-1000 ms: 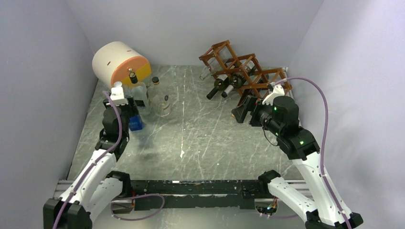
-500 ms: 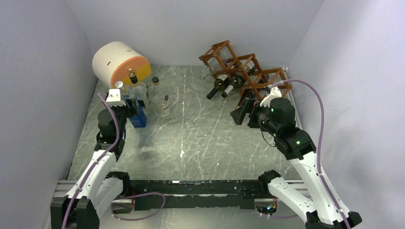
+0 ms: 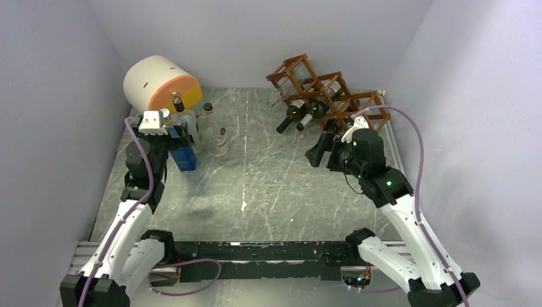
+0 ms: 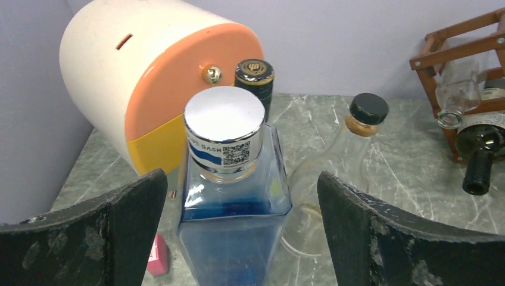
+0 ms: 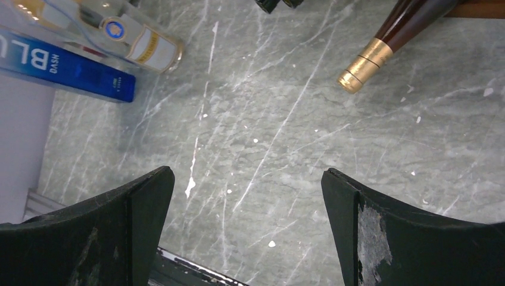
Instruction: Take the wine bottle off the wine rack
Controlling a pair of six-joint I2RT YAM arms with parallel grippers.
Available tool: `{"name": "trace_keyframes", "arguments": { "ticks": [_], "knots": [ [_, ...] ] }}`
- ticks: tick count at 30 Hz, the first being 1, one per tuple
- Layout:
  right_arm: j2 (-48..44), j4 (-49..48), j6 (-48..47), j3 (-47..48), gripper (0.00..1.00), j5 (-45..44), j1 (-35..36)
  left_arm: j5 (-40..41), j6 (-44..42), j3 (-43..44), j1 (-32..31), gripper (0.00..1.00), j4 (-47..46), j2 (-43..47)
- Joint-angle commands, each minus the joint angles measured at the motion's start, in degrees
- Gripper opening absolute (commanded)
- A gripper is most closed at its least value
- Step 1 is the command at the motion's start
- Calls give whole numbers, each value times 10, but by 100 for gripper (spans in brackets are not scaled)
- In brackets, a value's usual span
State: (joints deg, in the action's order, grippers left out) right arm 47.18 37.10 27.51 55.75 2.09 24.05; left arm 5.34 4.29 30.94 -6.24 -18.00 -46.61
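Observation:
The reddish-brown wine rack (image 3: 329, 94) stands at the far right and shows at the right edge of the left wrist view (image 4: 461, 50). Two dark wine bottles (image 3: 289, 119) lie in it, necks pointing out to the left. A brown bottle with a gold-foil neck (image 5: 381, 50) reaches out of the rack's low end, just beyond my right gripper (image 5: 247, 174). That gripper (image 3: 317, 152) is open over bare table. My left gripper (image 4: 241, 179) stands open either side of an upright blue bottle (image 4: 235, 220) with a silver cap, without touching it.
A white-and-orange cylinder (image 3: 163, 82) lies at the far left. A dark-capped bottle (image 4: 255, 74) and a clear bottle with a black cap (image 4: 364, 119) stand behind the blue bottle (image 3: 183, 157). A small pink thing (image 4: 156, 262) lies beside it. Grey walls close three sides.
My left gripper was shut on the blue bottle and has opened; the bottle now stands on the table by the other bottles. My right gripper has come down a little, near the rack's low end.

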Motion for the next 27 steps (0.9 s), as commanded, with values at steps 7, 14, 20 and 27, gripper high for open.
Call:
{"name": "trace_keyframes", "arguments": {
  "ticks": [7, 14, 20, 27],
  "knots": [
    [104, -46, 22, 29, 100, -111, -1, -57, -54, 96, -11, 100, 130, 94],
    [236, -148, 75, 67, 100, -146, -3, -265, -68, 117, -76, 99, 84, 89],
    [328, -245, 98, 82, 100, -170, -5, -232, -134, 156, -232, 97, 71, 13],
    [393, -316, 143, 80, 97, -214, -9, -241, -137, 93, -254, 97, 22, 27]
  ]
}}
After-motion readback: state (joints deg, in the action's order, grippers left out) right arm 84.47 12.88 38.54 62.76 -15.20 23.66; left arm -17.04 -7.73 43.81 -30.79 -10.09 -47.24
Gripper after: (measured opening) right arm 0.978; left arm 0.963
